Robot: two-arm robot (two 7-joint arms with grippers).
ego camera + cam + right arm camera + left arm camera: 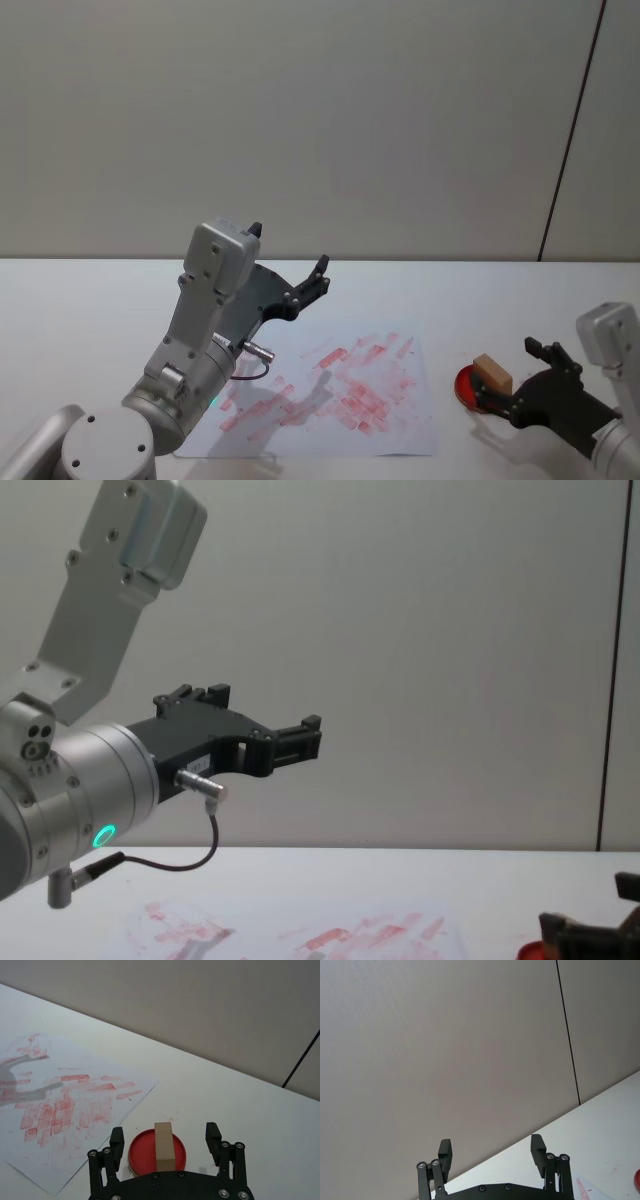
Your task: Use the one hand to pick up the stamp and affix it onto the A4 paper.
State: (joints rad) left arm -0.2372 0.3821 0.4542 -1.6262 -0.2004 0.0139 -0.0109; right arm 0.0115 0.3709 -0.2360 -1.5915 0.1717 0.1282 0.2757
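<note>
One wooden stamp [164, 1146] lies on one red ink pad [142, 1152], just right of the single A4 paper [70, 1105]. Of two grippers, the right gripper [165, 1134] sits low beside the paper, released, straddling the stamp untouched; the left gripper [491, 1146] hangs released above the paper, tilted upward.

the stamp [164, 1146] is plain matt tan wood on a smooth red ink pad [142, 1155], at three o'clock of the thin white a4 paper [405, 425], smeared with dull red ink. the right gripper [165, 1134] looks matt black, the table [240, 1095] smooth white.
</note>
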